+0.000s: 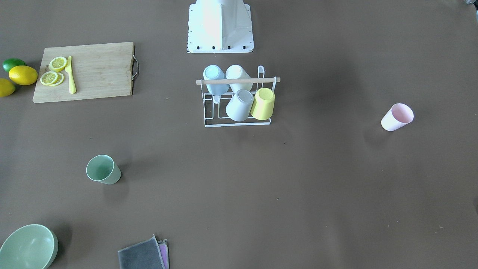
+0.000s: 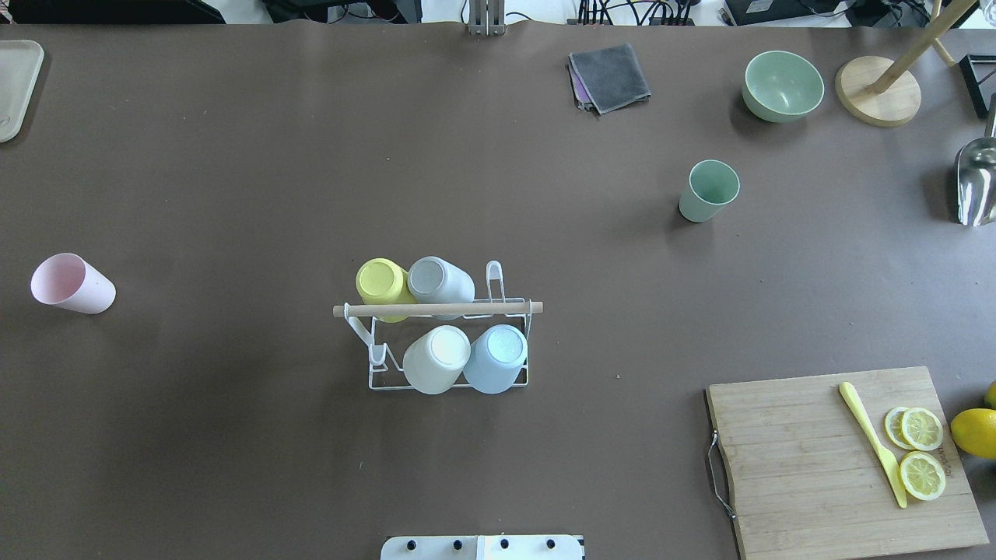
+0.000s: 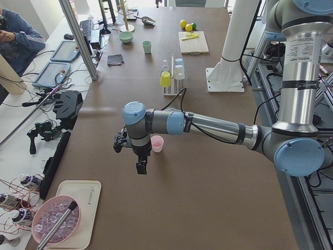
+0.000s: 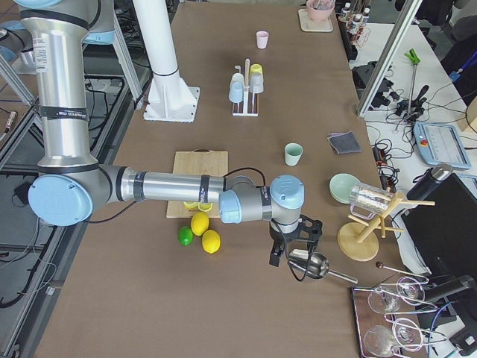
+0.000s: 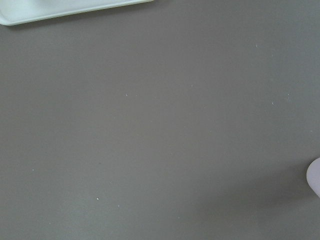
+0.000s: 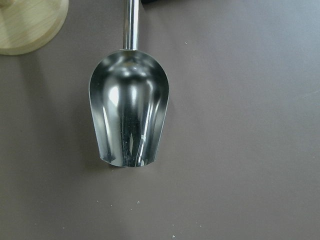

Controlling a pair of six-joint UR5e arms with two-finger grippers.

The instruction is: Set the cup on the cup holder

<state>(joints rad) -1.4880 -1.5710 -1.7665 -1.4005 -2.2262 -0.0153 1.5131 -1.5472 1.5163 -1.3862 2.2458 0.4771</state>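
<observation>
The white wire cup holder with its wooden bar stands mid-table and carries several upturned cups: yellow, grey, white and pale blue. A pink cup stands alone towards the robot's left, a green cup far right. My left gripper hangs just beside the pink cup in the exterior left view; it is open. My right gripper hovers over a metal scoop, seen only in the exterior right view, also open.
A cutting board holds lemon slices and a yellow knife, with lemons and a lime beside it. A green bowl, folded cloths, a wooden stand base and a beige tray line the far edge.
</observation>
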